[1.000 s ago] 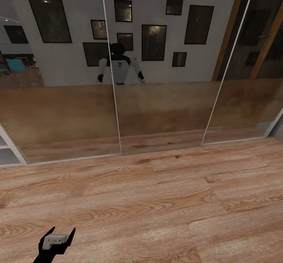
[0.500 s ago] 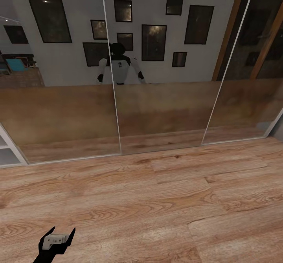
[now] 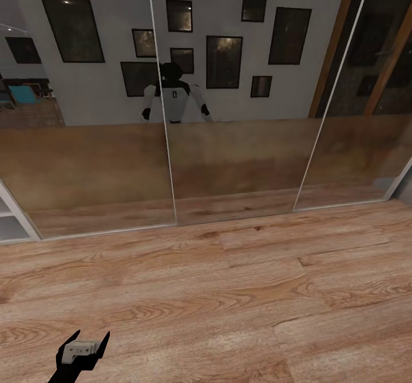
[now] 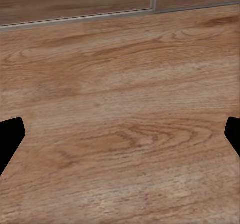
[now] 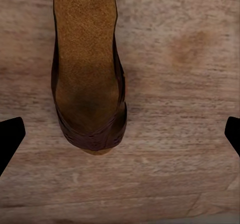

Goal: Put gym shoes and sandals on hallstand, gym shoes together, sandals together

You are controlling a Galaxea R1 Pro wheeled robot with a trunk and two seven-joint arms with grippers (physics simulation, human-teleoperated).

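Observation:
One brown sandal [image 5: 87, 73] with a tan insole and dark strapped rim lies flat on the corridor floor [image 3: 257, 291], seen from straight above in the right wrist view. My right gripper [image 5: 120, 134] hovers over it, open, its black fingertips [image 5: 10, 134] far apart on either side and touching nothing. My left gripper [image 3: 88, 336] is low at the head view's near left, open above bare planks [image 4: 120, 83]. A pale white shelf edge of the hallstand [image 3: 8, 223] peeks in at far left. The gym shoes are out of view.
Mirrored sliding doors [image 3: 229, 160] with thin pale frames close off the floor ahead. They reflect my white-and-black body, a wall of dark picture frames and the wood floor. Open planks stretch between me and the door track [image 3: 103, 231].

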